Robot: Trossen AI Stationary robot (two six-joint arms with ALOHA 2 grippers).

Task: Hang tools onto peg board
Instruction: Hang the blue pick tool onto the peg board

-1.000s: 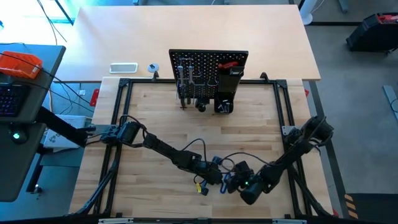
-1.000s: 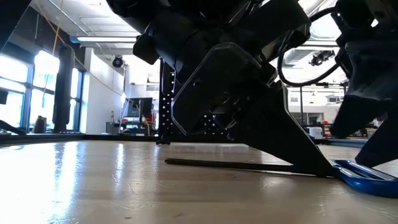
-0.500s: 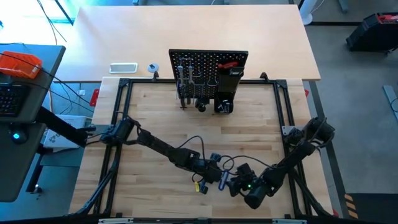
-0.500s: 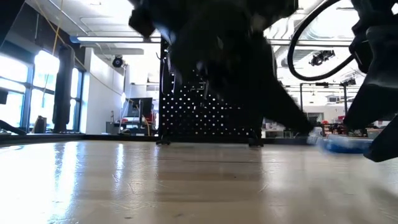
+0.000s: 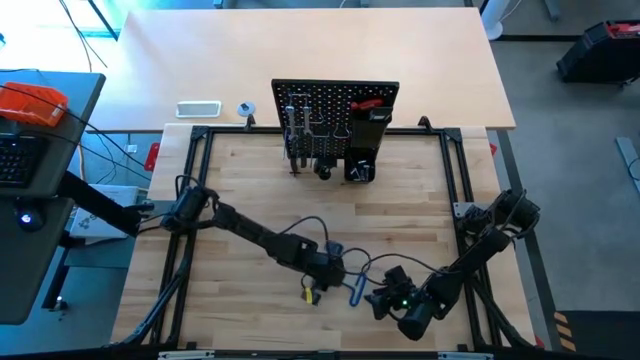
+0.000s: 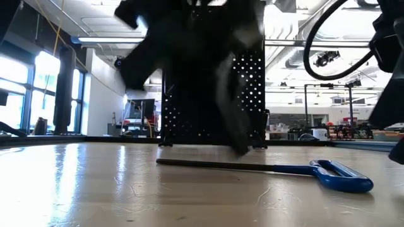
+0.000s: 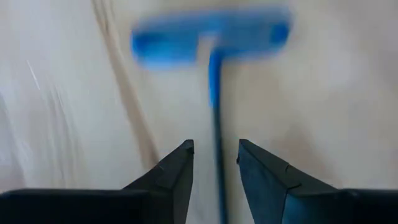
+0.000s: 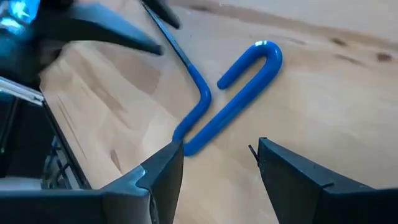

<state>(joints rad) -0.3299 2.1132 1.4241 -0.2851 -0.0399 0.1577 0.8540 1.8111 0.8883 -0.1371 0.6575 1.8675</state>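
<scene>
High view: the blue-handled steel hex key [image 5: 352, 291] is lying on the pale wooden table [image 5: 250, 190], between the left gripper [image 5: 328, 272] and right gripper [image 5: 382, 297], well apart from the upright black perforated peg board [image 5: 335, 98].

Low view: its thin shaft is running across the tabletop, looped handle at one end.

Left wrist view: 2 dark fingers [image 7: 177, 171] are standing partly spread astride the shaft, not gripping it.

Right wrist view: the right jaws are about half open, empty, facing the handle.
</scene>
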